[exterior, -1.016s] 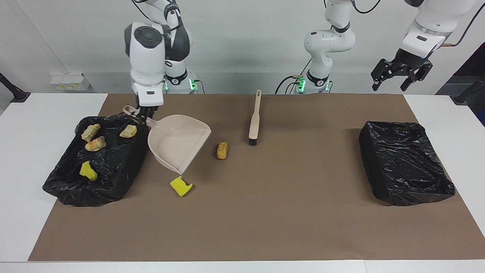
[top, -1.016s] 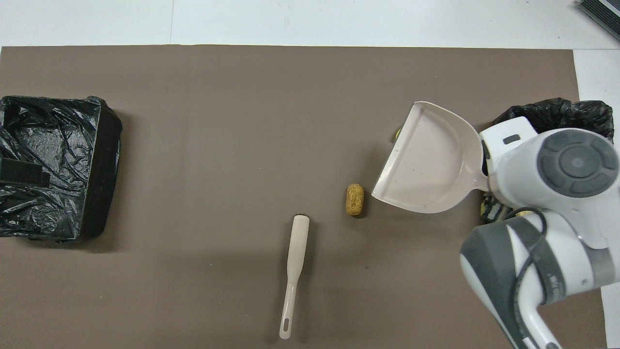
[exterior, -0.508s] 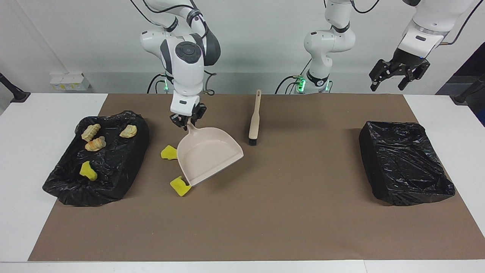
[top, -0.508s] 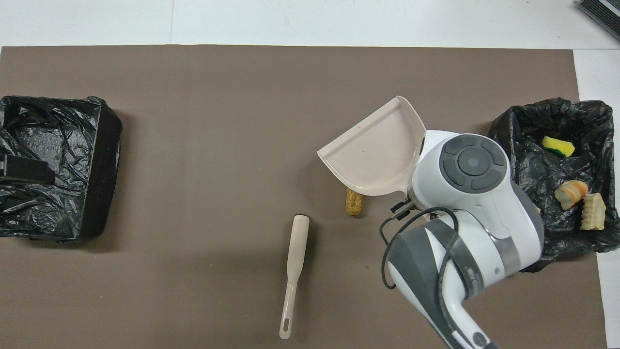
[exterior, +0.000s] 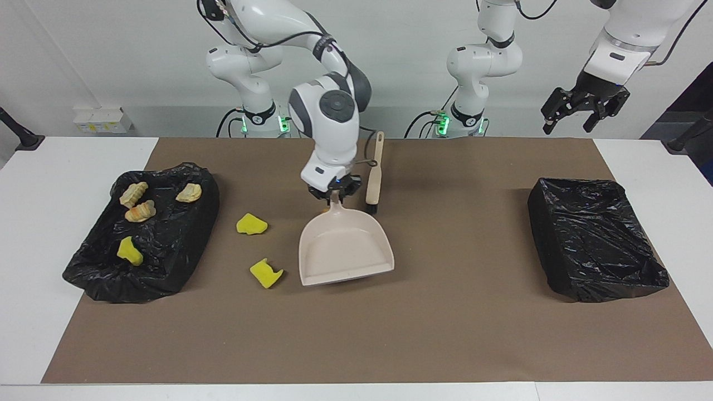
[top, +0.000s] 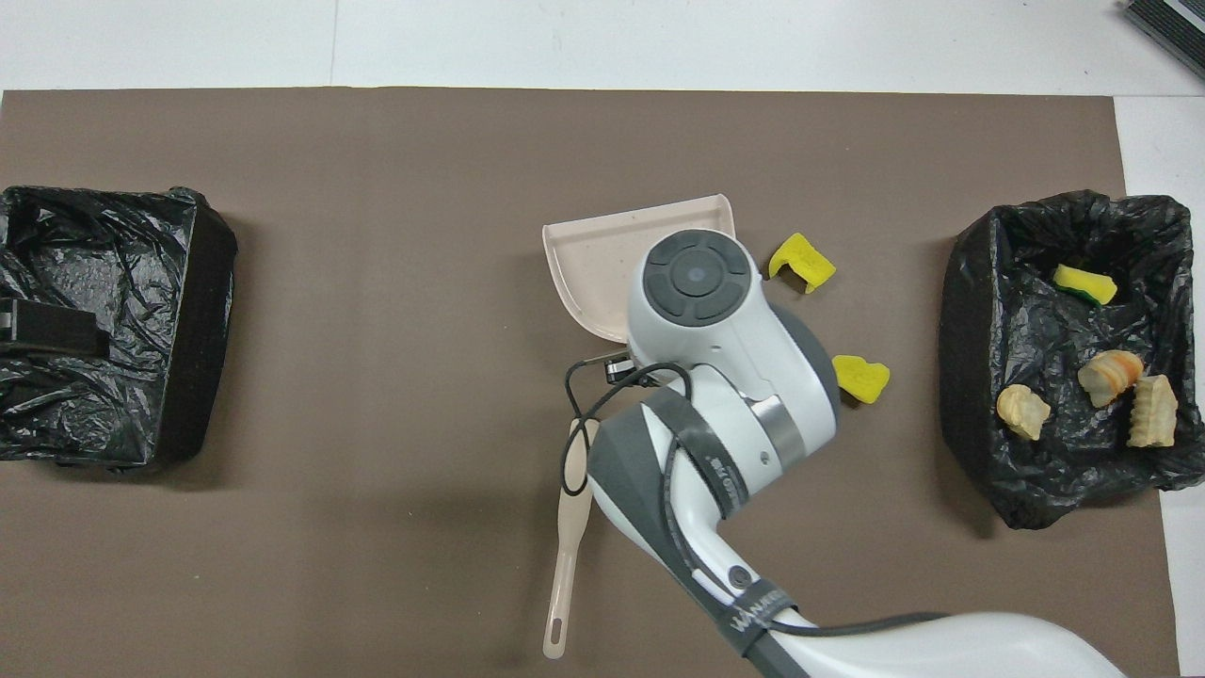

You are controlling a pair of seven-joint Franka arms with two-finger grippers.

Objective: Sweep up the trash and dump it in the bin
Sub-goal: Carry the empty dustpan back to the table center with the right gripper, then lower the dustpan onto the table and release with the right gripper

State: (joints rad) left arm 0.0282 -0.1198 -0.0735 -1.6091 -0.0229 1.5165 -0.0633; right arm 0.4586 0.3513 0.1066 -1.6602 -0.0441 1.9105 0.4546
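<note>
Brush (exterior: 374, 170) lay on the brown mat (exterior: 445, 334) closest to the robots. Its handle pointed toward them and its bristle end pointed away.

Right claw (exterior: 334, 192) was just beside the bristle end, low over the mat. It was clamped on the handle of the beige dustpan (exterior: 345, 250). The pan ran away from the robots, handle raised and open lip low at the mat. Could not tell whether the lip touched. In the overhead view the arm covered part of the pan (top: 602, 254).

Loose trash sat on the mat, toward the right arm's end from the pan:
- One yellow sponge piece (exterior: 252, 224), nearer to the robots, was apart from the pan's side.
- A second yellow sponge piece (exterior: 266, 273), farther from the robots, was just beside the lip's corner.

Black-lined bin (exterior: 167, 245) stood at the right arm's end of the surface and held trash:
- Three tan chunks lay in the part nearer to the robots (exterior: 133, 194), (exterior: 140, 211), (exterior: 189, 192).
- One yellow green-backed piece (exterior: 129, 250) lay farther out.

A second black-lined bin (exterior: 596, 239) stood at the left arm's end.

Left claw (exterior: 582, 111) hung high above the left arm's end of the surface. Its fingers were spread and held nothing. That arm was waiting.
</note>
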